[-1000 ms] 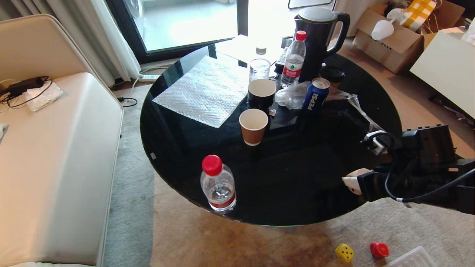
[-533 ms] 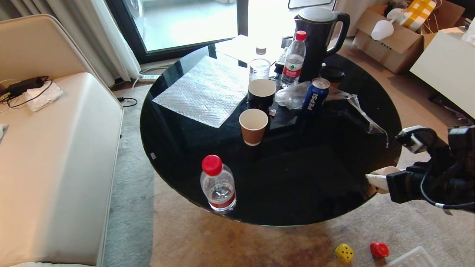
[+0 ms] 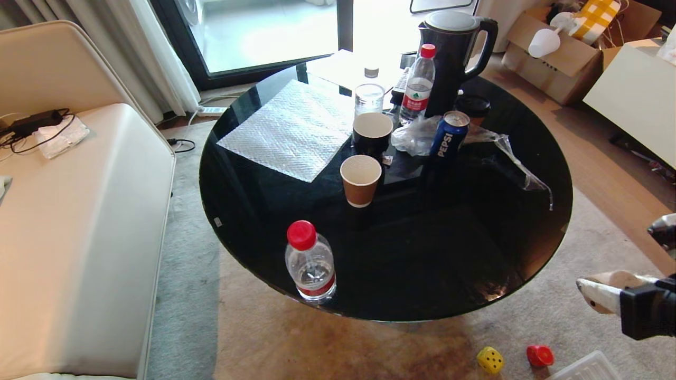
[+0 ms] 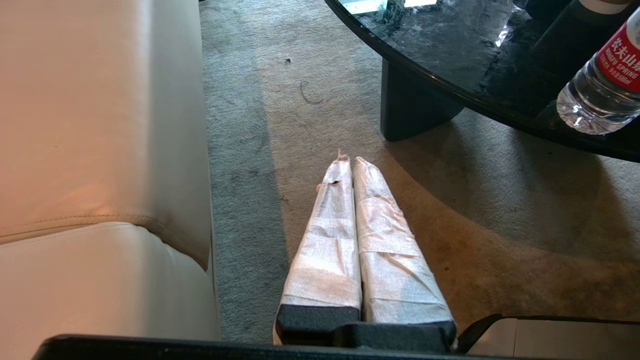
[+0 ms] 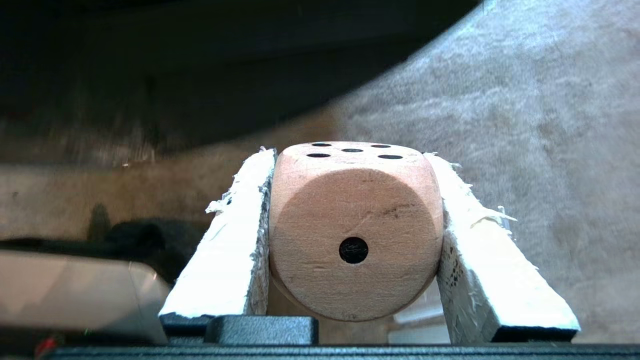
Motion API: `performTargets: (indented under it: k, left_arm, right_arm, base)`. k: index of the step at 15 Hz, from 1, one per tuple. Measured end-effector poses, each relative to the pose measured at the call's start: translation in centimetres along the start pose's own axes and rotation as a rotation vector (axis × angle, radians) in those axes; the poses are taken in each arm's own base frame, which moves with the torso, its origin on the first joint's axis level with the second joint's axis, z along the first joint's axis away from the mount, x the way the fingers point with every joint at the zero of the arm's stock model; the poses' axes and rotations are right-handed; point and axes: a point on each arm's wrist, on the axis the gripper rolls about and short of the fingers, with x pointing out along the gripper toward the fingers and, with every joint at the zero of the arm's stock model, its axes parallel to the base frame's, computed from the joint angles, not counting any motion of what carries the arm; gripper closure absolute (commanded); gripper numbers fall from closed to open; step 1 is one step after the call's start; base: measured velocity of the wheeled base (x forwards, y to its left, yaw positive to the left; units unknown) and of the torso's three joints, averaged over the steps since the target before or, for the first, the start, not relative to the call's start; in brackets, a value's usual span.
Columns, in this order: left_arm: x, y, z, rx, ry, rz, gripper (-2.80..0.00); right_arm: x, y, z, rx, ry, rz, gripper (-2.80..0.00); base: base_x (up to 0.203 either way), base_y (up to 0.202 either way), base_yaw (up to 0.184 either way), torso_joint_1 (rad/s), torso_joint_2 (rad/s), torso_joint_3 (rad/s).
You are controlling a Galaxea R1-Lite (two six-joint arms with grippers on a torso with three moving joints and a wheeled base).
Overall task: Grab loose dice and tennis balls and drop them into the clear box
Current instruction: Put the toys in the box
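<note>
My right hand [image 5: 350, 235] grips the beige die [image 5: 352, 230] above the rug, off the counter's near right edge. I should carry it level over the clear box [image 3: 583, 368] at the rug's near edge, then release low.

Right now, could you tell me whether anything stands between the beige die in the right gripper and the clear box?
Nothing visible does. The right gripper holds the beige die above open carpet, clear of the table; the clear box lies below it, with the red object beside the box.
</note>
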Motion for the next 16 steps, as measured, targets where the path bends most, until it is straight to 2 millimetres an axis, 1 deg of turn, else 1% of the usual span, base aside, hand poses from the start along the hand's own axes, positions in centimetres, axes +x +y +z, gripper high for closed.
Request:
performTargets:
  k: [3,5,8,9,11,16]
  left_arm:
    - [0.0,0.0,0.0,0.000,0.000,0.000,0.00]
    - [0.0,0.0,0.0,0.000,0.000,0.000,0.00]
    - [0.0,0.0,0.0,0.000,0.000,0.000,0.00]
    - [0.0,0.0,0.0,0.000,0.000,0.000,0.00]
    - [0.0,0.0,0.0,0.000,0.000,0.000,0.00]
    - [0.0,0.0,0.0,0.000,0.000,0.000,0.00]
  right_arm:
    - [-3.5,0.2,-3.4,0.003,0.001,0.009,0.00]
    - [-5.8,0.4,-6.1,0.027,-0.001,0.020,0.00]
    - [-8.4,0.7,-9.8,0.075,-0.007,0.029,0.00]
    - [-9.0,0.8,-11.0,0.091,-0.007,0.024,0.00]
    - [-9.5,1.0,-12.4,0.098,-0.039,0.008,0.00]
    - [-10.5,1.3,-14.4,0.095,-0.236,-0.043,0.00]
  base:
    - [0.000,0.000,0.000,0.000,0.00,0.000]
    - [0.000,0.000,0.000,0.000,0.00,0.000]
    - [0.000,0.000,0.000,0.000,0.00,0.000]
    - [0.000,0.000,0.000,0.000,0.00,0.000]
    - [0.000,0.000,0.000,0.000,0.00,0.000]
    - [0.000,0.000,0.000,0.000,0.00,0.000]
